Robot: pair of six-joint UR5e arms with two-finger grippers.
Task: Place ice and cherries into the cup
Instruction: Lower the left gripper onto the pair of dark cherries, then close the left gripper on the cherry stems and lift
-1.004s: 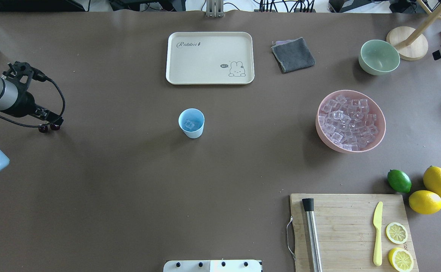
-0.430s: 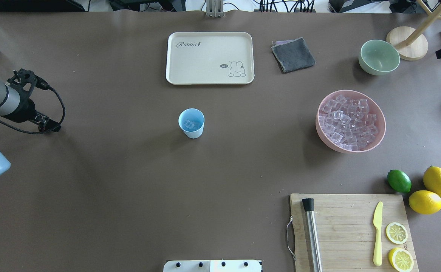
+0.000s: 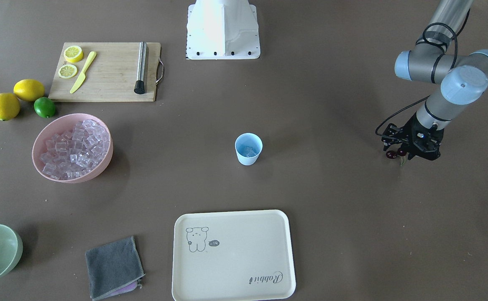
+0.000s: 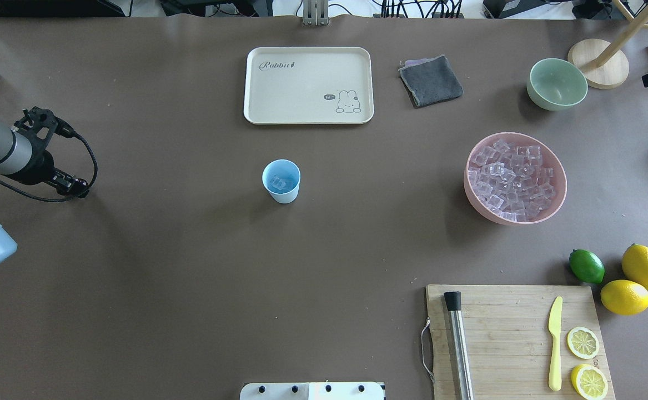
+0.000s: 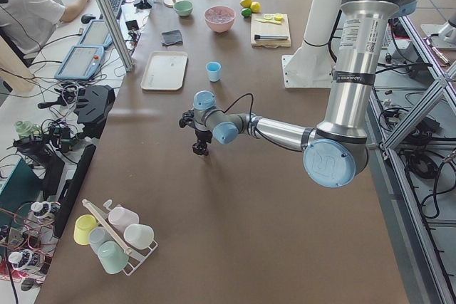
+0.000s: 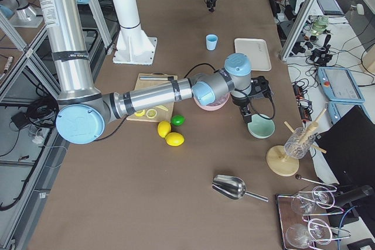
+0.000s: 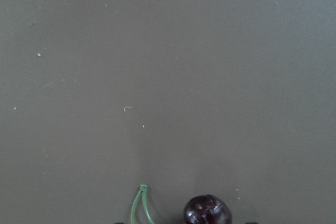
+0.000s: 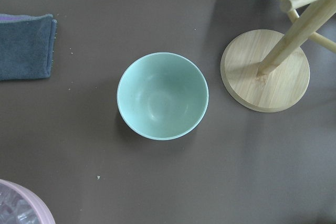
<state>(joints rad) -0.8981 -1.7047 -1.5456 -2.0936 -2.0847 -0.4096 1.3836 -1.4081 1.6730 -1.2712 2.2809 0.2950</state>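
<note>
Left gripper (image 3: 407,155) low over table (image 3: 310,104), still open; cherries (image 3: 391,154) right at its tips, cup (image 3: 248,159) holding ice (image 3: 250,150) well apart from it

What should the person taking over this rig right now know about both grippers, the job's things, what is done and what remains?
Left gripper: low over the two glossy dark red cherries with green stems, far out on the robot's left; the jaws are still open.
Right gripper: above the round pale green bowl; jaws cannot be judged.
Small light-blue plastic cup: upright in the middle, a few clear plastic ice cubes inside; more fill the large pink bowl.
Done: ice in cup. Left: cherries into cup.
</note>
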